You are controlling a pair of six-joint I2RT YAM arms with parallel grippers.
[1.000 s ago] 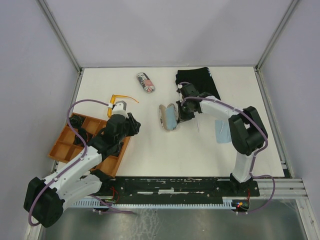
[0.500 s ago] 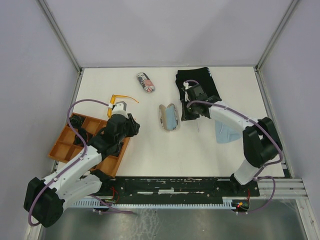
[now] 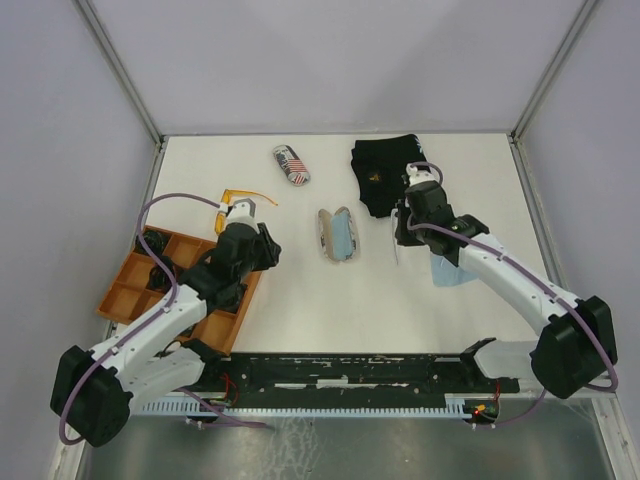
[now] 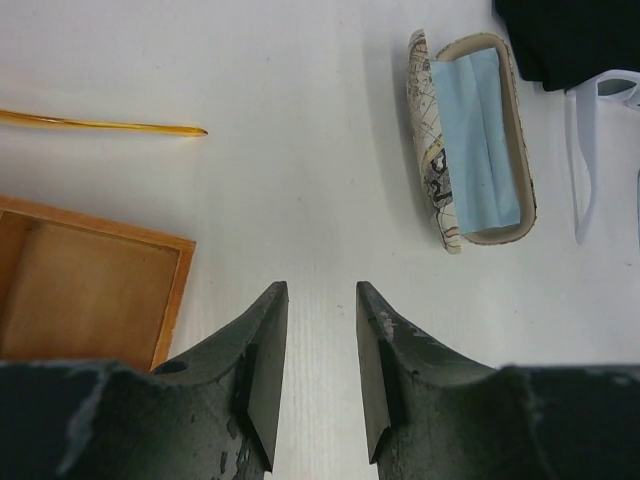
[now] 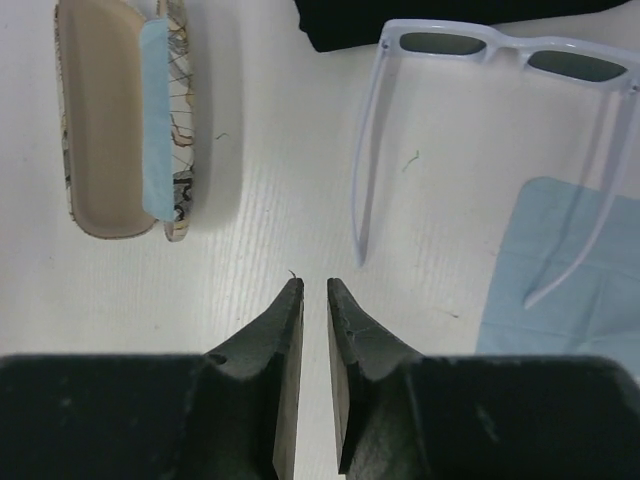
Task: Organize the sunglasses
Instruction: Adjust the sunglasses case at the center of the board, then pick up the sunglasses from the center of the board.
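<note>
White tabletop [image 3: 320, 300] lies under both arms: the right gripper [image 5: 315, 285], jaws a narrow slit apart and empty, hovers near the white sunglasses [image 5: 510, 45], which lie unfolded, front beside a black cloth [image 5: 450, 15], one arm across a light blue cloth [image 5: 560, 270]. The left gripper [image 4: 322, 290], parted on nothing, hangs by the wooden tray [image 4: 90, 290], near the amber sunglasses [image 3: 236, 196]. Both pairs look light, springy and scratch-prone, so the bridge or a hinge corner seems a safer hold than a slender arm.
</note>
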